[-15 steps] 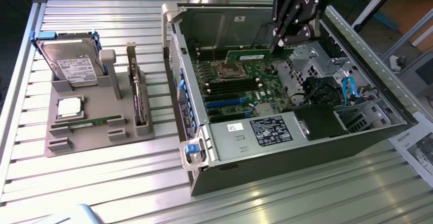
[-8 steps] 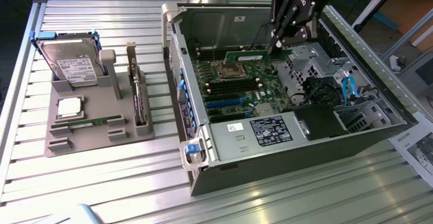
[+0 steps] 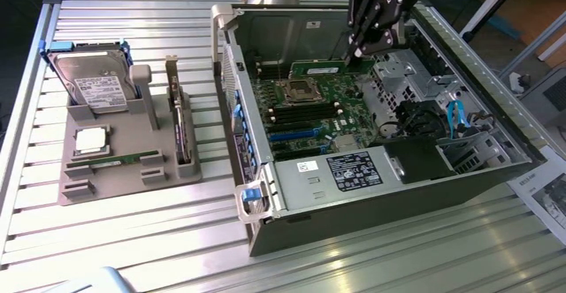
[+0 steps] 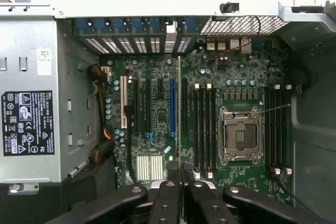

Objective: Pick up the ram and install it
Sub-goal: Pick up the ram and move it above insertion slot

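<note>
— Fingers [image 4: 169, 196] of our gripper [image 4: 180, 184] are clamped on the ram [image 4: 179, 114], which hangs over the motherboard [image 4: 157, 77].
— We'd best square it with the memory slots [image 4: 202, 129] beside the CPU socket [image 4: 240, 135], then press evenly.
— It's a thin green stick, edge-on from the wrist.

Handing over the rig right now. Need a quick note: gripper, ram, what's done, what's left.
Gripper: shut on the ram, holding it edge-down inside the open computer case over the motherboard.
Ram: in the wrist view its edge runs between the blue slot and the black memory slots. It appears not to be seated in any slot.
Tray: holds the hard drive, processor chip and expansion card.
Done: ram picked up and carried into the case.
Left: ram not yet installed.
</note>
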Robot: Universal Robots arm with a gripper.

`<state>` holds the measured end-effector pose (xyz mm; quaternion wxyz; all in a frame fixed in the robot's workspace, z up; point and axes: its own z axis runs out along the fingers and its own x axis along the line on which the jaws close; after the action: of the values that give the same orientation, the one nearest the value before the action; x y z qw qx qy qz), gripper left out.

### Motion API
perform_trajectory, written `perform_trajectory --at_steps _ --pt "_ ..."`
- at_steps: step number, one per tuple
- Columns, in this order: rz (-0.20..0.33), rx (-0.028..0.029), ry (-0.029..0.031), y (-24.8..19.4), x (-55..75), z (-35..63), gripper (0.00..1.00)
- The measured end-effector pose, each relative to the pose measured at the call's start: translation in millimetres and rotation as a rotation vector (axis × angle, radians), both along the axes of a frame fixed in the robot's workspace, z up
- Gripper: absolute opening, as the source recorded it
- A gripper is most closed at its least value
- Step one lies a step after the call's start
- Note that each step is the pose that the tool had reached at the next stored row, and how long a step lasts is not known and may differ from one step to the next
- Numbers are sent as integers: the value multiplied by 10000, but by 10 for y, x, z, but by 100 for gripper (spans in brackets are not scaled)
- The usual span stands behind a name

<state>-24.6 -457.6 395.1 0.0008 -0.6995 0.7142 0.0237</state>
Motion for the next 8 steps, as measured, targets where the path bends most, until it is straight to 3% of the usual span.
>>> perform_trajectory --at_steps 3,7,8 --pt "0 1 0 45 0 -12 12" --pt "0 0 0 51 0 -12 12" --pt "-2 0 0 72 -1 -13 12"
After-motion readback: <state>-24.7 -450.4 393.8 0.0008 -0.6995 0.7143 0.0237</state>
